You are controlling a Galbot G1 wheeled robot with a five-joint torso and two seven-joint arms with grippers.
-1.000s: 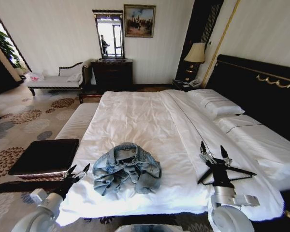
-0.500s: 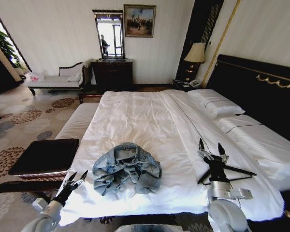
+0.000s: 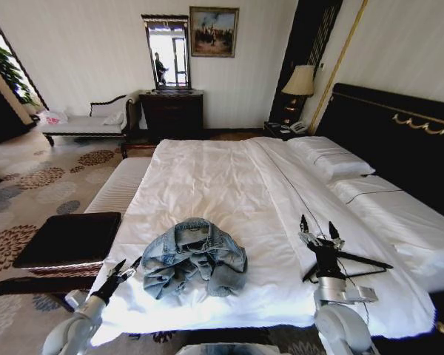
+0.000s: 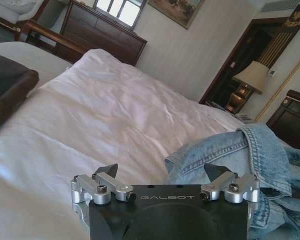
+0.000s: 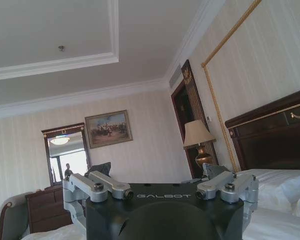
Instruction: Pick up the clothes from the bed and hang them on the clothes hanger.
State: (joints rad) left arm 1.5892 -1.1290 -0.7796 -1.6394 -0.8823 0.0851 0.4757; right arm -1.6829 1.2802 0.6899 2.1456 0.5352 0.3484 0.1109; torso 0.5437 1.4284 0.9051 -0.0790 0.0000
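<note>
Denim jacket [image 3: 194,257] lies crumpled lower centre on the bed [image 3: 207,177]. Left gripper [image 3: 123,268], spread wide, sits lower left; right gripper [image 3: 316,228], also wide, hovers over the hanger [image 3: 353,267]. A loose pinch risks snagging quilt.

The word "GALBOT" is printed in pale letters on the black body of the left gripper [image 4: 167,175], just behind and between its jaws. The same word is carried by the right gripper [image 5: 160,181], likewise placed.
</note>
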